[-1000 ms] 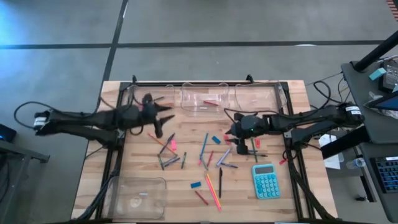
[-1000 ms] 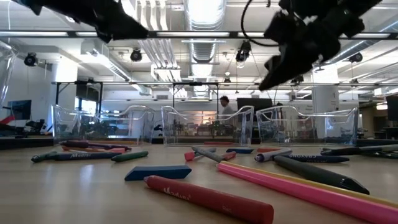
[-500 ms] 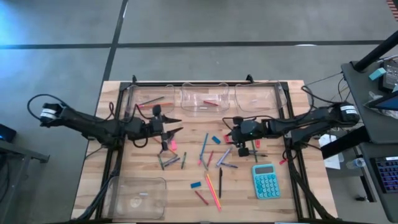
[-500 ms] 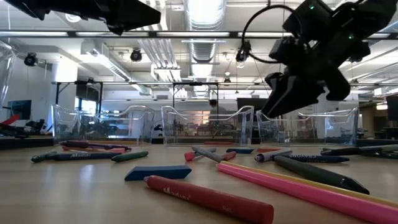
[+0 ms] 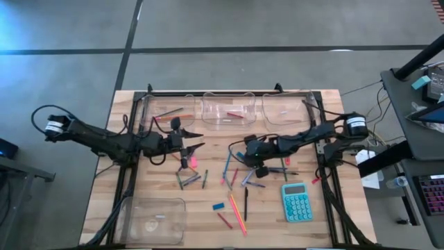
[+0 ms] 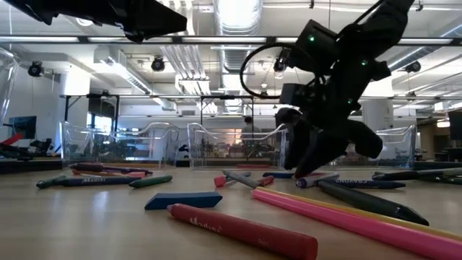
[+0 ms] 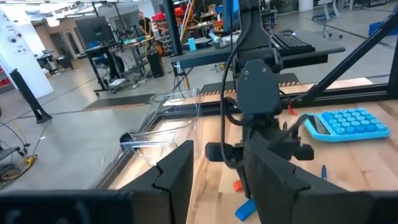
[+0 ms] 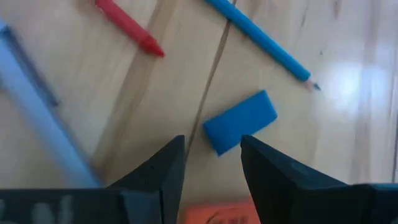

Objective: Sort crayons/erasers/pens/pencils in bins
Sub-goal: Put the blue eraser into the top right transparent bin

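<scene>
Your right gripper (image 8: 210, 158): fingers parted, nothing held, low over the table's middle. Just ahead of its fingertips lies a blue eraser (image 8: 240, 122), flat on the wood; an orange-red piece sits directly under the fingers. Beyond the eraser lie a blue pencil (image 8: 261, 41) and a red crayon (image 8: 127, 26).

Your left gripper (image 5: 189, 137): fingers apart, empty, hovering above the pink and grey sticks, near the left bin (image 5: 161, 112).

Red crayon (image 6: 242, 230) nearest the low camera: white lettering on it, not readable.

Teal calculator (image 5: 296, 201): past the right gripper, toward the table's front.

Three bins along the far edge, one (image 5: 151, 219) at the front left.
</scene>
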You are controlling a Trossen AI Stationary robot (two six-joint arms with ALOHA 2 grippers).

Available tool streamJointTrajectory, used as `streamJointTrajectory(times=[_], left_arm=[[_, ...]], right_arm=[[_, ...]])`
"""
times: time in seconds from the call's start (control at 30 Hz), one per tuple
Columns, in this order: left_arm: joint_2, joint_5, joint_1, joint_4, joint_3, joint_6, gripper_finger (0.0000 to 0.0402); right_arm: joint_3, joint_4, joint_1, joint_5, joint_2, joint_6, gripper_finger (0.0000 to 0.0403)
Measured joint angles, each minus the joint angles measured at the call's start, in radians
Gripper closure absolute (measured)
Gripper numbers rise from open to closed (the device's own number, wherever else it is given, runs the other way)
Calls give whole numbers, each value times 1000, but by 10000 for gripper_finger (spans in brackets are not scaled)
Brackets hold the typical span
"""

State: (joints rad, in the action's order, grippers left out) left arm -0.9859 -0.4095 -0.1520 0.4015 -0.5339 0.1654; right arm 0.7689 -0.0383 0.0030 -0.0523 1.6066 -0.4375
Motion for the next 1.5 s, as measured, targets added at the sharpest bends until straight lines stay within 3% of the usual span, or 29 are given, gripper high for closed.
streamJointTrajectory(times=[0.23,0.67,1.2,1.5], left_arm=[[0,0,0,1,1,0,275],[-9,1,0,0,1,-2,275],[-22,1,0,2,1,-2,275],[-22,1,0,2,1,-2,275]], right_arm=[[22,-5,4,-45,51,-108,254],[21,1,1,-100,117,-166,260],[22,-2,-1,-112,179,-105,387],[21,-4,6,-114,31,1,394]])
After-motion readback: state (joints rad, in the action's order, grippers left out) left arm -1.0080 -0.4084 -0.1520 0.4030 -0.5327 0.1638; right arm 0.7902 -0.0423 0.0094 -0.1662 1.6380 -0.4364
